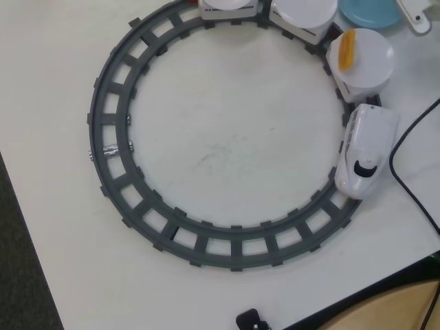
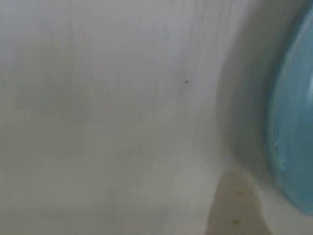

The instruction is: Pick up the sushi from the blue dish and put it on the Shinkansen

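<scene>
While pincer [image 1: 416,20] nears blue dish [image 1: 368,12], opening and contents unclear.

**Train rounds the right-hand bend of the ring track**

In the overhead view, the Shinkansen [image 1: 362,151] sits on the track [image 1: 113,148] at right, its cars trailing behind along the top edge. A strip [image 1: 348,48] lies on the first car's disc [image 1: 368,58]. The dish [image 1: 368,12] rests beyond, outside the ring.

Glossy white plastic Shinkansen [image 1: 364,151]; matt grey plastic track [image 1: 110,165].
</scene>
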Action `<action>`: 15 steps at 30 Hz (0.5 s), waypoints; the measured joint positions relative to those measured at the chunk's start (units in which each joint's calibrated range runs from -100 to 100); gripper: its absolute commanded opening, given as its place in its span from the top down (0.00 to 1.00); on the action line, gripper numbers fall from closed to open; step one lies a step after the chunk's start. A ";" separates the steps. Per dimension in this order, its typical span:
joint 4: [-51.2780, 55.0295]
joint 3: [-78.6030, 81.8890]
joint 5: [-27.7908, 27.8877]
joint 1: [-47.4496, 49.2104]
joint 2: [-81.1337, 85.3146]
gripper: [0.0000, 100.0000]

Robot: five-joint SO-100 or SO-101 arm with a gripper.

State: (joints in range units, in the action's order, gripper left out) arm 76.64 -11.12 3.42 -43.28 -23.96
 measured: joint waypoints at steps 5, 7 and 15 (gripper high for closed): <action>4.29 -18.10 1.36 -0.87 -9.77 0.66; 4.90 -22.96 1.46 -0.71 -11.87 0.66; 4.46 -32.87 1.52 1.97 -19.28 0.66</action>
State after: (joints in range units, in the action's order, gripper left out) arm 81.10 -43.99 4.94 -41.32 -43.24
